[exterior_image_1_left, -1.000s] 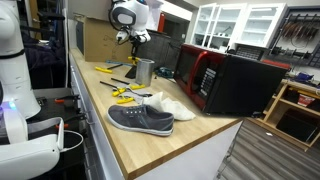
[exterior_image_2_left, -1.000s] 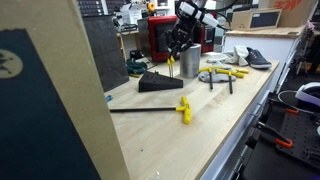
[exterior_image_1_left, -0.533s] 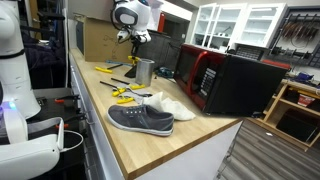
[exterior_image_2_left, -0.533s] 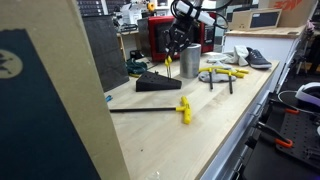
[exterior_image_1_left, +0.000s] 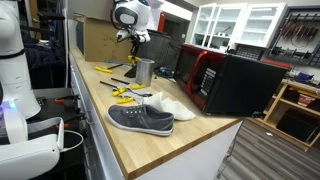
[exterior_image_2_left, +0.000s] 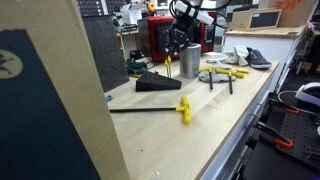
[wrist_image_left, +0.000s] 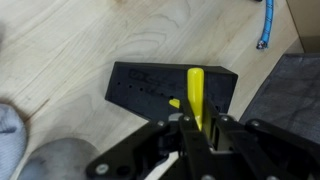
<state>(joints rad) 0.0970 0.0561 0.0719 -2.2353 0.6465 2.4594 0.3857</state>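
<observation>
My gripper (wrist_image_left: 196, 132) is shut on a yellow-handled tool (wrist_image_left: 196, 92) that points away from the jaws. Below it lies a black wedge-shaped holder block (wrist_image_left: 150, 85) with rows of small holes. In both exterior views the gripper (exterior_image_2_left: 173, 47) (exterior_image_1_left: 130, 40) hangs over the workbench, with the yellow tool (exterior_image_2_left: 168, 66) pointing down at the black block (exterior_image_2_left: 158, 82). Whether its tip touches the block is not clear. A metal cup (exterior_image_2_left: 190, 60) (exterior_image_1_left: 145, 71) stands right beside the gripper.
On the wooden bench (exterior_image_1_left: 120, 140) lie a grey shoe (exterior_image_1_left: 140, 119), a white cloth (exterior_image_1_left: 172, 103), yellow T-handled hex keys and a long yellow-handled tool (exterior_image_2_left: 183, 108). A black and red microwave (exterior_image_1_left: 235, 82) stands behind. A blue cable (wrist_image_left: 265, 25) lies near the block.
Over the last second the gripper with the yellow tool held almost still.
</observation>
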